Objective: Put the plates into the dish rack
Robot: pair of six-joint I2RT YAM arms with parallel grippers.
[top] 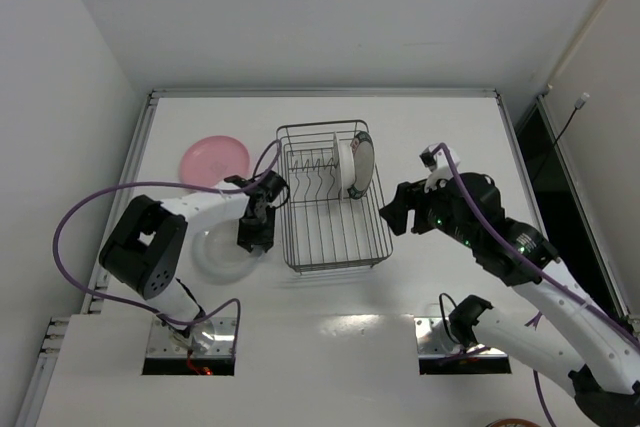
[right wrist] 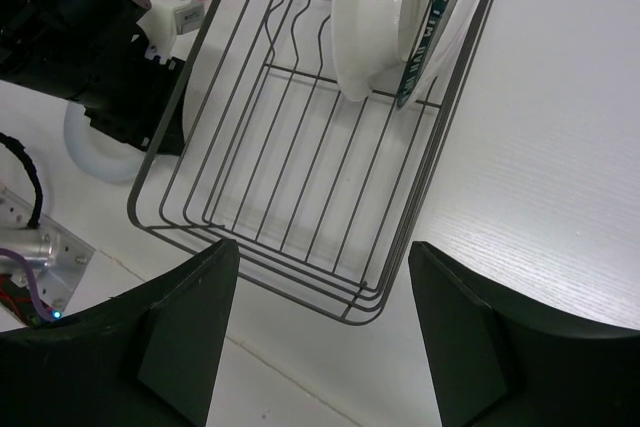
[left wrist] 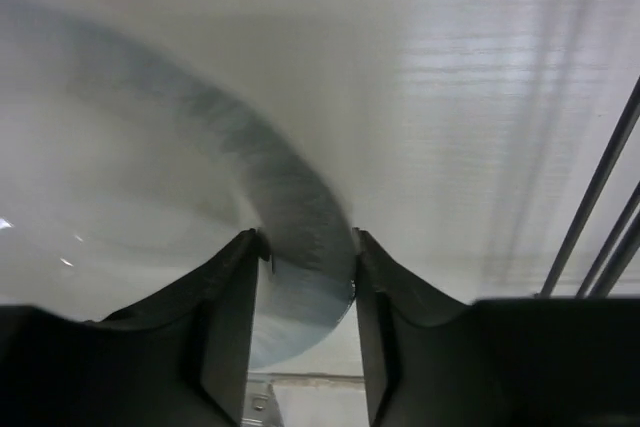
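Black left fingers [left wrist: 225, 317] are closed to a narrow gap around the rim of a translucent white plate [left wrist: 120, 187], which is gripped between them. That plate is seen on the worktop [top: 330, 317], just left of the dish rack [top: 330, 237]. Right fingers [right wrist: 190, 327] are spread wide, with nothing held, just beside the rack's right side. Two plates are stood upright at the rack's far end: a second white plate [right wrist: 370, 17] and, close against its right side, a blue-rimmed plate [right wrist: 445, 17]. A pink plate [top: 213, 159] is laid flat on the worktop beyond the left arm.
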